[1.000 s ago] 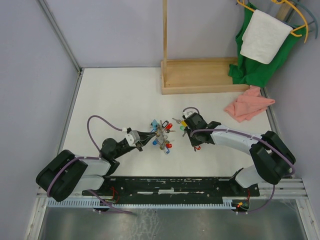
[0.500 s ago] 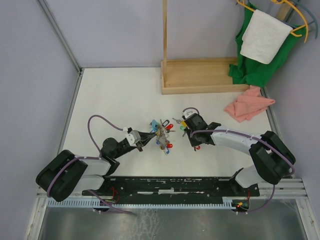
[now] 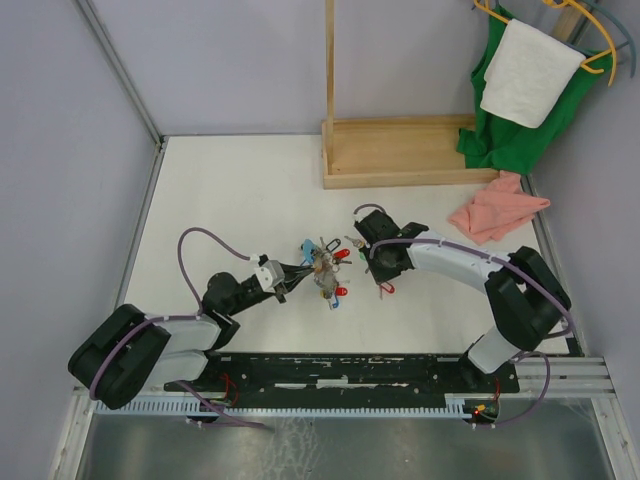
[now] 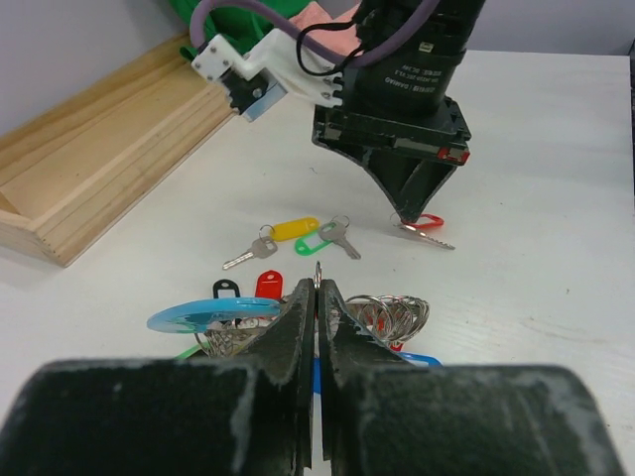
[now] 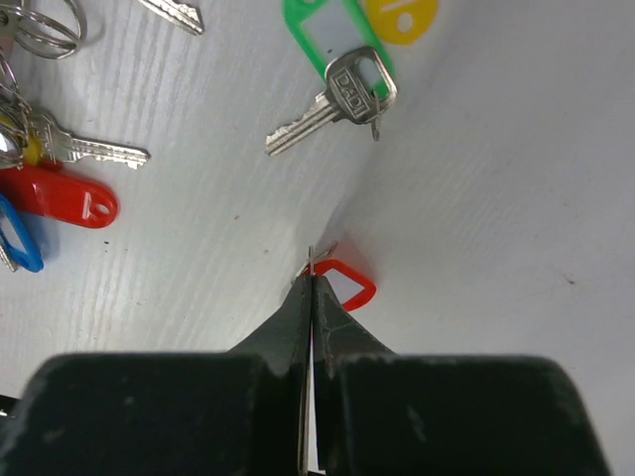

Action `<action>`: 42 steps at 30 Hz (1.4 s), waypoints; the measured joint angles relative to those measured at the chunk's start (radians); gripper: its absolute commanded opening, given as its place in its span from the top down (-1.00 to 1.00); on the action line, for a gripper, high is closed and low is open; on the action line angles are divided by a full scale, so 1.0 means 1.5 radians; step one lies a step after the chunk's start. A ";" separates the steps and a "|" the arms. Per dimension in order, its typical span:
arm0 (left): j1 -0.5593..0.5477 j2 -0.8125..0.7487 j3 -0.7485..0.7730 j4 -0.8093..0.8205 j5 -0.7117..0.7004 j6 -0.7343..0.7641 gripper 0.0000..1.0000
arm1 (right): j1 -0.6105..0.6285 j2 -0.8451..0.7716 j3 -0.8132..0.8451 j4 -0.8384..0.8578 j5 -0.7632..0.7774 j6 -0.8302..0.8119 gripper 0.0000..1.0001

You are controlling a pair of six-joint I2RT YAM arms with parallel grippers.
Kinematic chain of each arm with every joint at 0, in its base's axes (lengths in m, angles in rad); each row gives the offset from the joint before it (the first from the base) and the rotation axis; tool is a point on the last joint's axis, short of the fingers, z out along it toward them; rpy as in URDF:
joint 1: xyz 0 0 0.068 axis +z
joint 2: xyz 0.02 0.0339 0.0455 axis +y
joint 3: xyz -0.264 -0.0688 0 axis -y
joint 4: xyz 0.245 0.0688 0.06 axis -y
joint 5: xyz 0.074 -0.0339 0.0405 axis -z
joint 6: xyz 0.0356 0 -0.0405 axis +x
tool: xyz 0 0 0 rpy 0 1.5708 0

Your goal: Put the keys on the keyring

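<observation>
While L gripper (image 4: 317, 302) is clamped tight on keyring (image 4: 212, 317) wire, R gripper (image 5: 311, 283) is pinched closed on red-tag key (image 5: 349, 286) at keyring's 4 o'clock in top view; yellow-tag key (image 4: 295, 228) lies at 2 o'clock.

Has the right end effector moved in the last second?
Yes: the right end effector shifted slightly left and toward the wooden stand, shutting on the red-tagged key.

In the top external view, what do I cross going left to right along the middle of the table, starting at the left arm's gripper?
left gripper → keyring that it clamps → right gripper, pinching a red-tagged key → pink cloth
</observation>
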 measured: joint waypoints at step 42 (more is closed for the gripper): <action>0.000 -0.027 0.002 -0.039 0.009 0.010 0.95 | 0.089 -0.214 -0.356 0.447 0.095 -0.035 0.31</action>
